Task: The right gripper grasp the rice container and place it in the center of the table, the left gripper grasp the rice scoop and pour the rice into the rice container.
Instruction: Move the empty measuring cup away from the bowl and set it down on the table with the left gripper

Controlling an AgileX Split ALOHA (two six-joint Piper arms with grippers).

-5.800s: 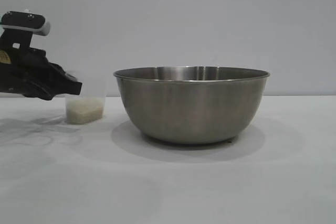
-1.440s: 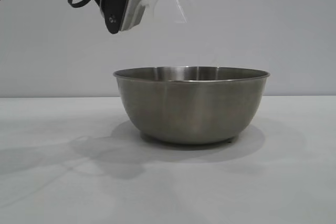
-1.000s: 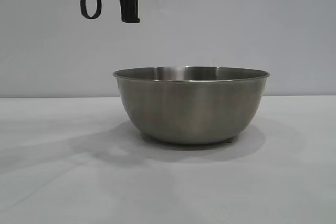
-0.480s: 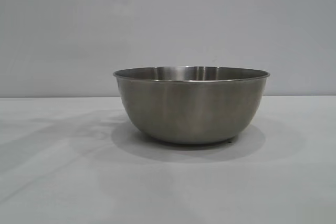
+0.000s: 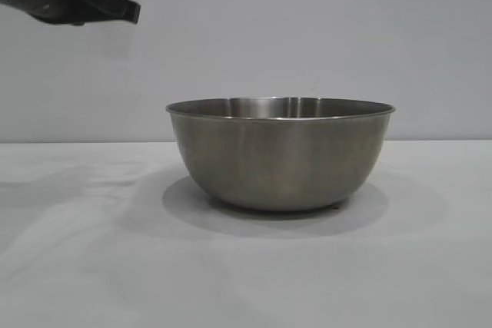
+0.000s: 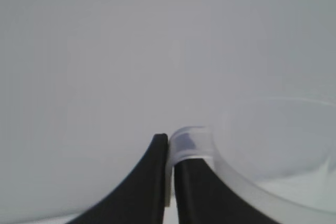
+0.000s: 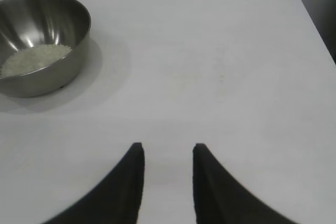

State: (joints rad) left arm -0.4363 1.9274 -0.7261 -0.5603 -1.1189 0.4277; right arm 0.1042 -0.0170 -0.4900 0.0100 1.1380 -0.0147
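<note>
Bowl [image 5: 280,155], one, holds rice [image 7: 34,59]; left gripper [image 6: 169,148] clamps one scoop [image 6: 273,182]; right gripper [image 7: 167,153] apart, empty.

A bare robot test bench in a laboratory-style setting rather than a lived-in kitchen. A flat plain white tabletop [image 5: 77,266] meets an unmarked pale grey wall [image 5: 307,28]. The kitchenware includes a large round brushed stainless-steel mixing bowl [image 5: 280,155] holding a pale mass of small white rice grains [image 7: 34,59]. Black angular robot claws, one at the exterior view's upper left [image 5: 132,11] and one over the table [image 7: 167,156], mark it as an experimental rig.
</note>
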